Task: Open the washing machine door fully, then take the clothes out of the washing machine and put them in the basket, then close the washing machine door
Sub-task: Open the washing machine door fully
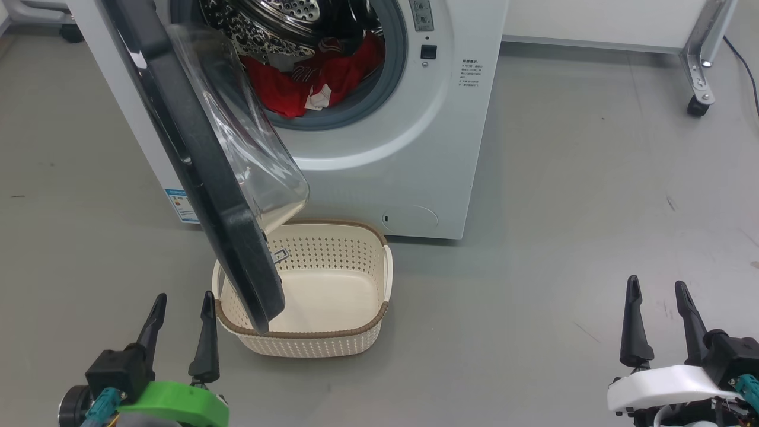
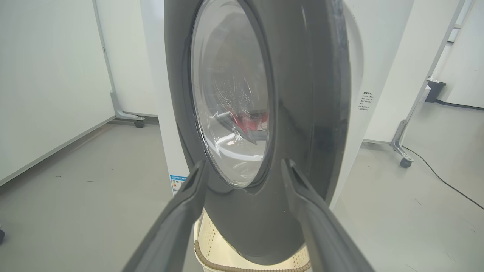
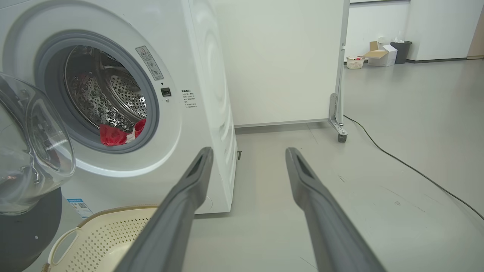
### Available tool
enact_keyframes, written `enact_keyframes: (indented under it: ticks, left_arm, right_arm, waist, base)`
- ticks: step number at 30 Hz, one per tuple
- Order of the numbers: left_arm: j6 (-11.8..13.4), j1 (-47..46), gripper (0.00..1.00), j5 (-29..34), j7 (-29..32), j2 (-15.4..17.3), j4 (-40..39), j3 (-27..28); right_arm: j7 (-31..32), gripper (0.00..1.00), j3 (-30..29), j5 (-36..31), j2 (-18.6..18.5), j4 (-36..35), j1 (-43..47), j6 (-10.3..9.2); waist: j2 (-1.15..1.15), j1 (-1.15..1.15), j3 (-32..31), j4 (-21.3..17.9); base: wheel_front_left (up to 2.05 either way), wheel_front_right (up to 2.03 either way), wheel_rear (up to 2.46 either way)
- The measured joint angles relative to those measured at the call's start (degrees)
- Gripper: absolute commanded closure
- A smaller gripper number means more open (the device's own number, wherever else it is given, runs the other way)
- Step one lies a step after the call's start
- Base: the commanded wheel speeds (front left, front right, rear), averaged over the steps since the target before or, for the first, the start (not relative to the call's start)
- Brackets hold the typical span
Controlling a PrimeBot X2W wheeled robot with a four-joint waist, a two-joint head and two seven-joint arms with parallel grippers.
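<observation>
The white washing machine (image 1: 403, 160) stands ahead, its door (image 1: 201, 172) swung partly open with the black rim edge-on over the basket. Red clothes (image 1: 308, 80) lie in the steel drum. The cream basket (image 1: 320, 290) sits on the floor below the drum mouth, with nothing in it. My left gripper (image 1: 182, 302) is open, low at the left, just left of the door's lower edge. In the left wrist view its fingers (image 2: 189, 200) frame the door's (image 2: 287, 113) outer face. My right gripper (image 1: 657, 290) is open at the lower right, well clear of the machine (image 3: 189, 75), the clothes (image 3: 113, 134) and the basket (image 3: 106, 234).
Grey floor spreads to the right of the machine. A white panel on a castor frame (image 1: 699, 101) stands at the back right, with a black cable (image 3: 412, 170) running across the floor. Boxes and a bin (image 3: 397, 51) stand far off.
</observation>
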Motion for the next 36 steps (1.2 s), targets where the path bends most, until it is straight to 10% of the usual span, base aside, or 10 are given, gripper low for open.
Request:
enact_keyframes:
  ticks: [6, 7, 8, 36]
  left_arm:
    - [-0.41, 0.0, 0.04, 0.01, 0.0, 0.0, 0.19, -0.01]
    - [-0.41, 0.0, 0.68, 0.01, 0.0, 0.0, 0.2, -0.02]
    - [-0.42, 0.0, 1.0, 0.04, 0.0, -0.01, 0.2, -0.03]
    - [-0.43, -7.81, 1.0, 0.23, -0.02, 1.76, -10.25, 4.86]
  right_arm:
    - [-0.01, 0.0, -0.21, -0.34, 0.36, -0.01, 0.01, 0.52]
    - [-0.01, 0.0, -0.25, -0.36, 0.45, -0.01, 0.02, 0.53]
    - [0.0, 0.0, -0.26, -0.42, 0.53, -0.01, 0.04, 0.53]
    - [-0.01, 0.0, -1.24, -2.19, 2.29, 0.0, 0.34, 2.03]
  waist:
    - [0.0, 0.0, -0.12, -0.04]
    - [0.0, 0.0, -0.14, -0.05]
    - [0.0, 0.0, -0.16, -0.06]
    - [0.0, 0.0, 0.61, 0.5]
  base:
    - [0.0, 0.0, 0.0]
    - [0.0, 0.0, 0.0]
    - [0.0, 0.0, 0.0]
    - [0.0, 0.0, 0.0]
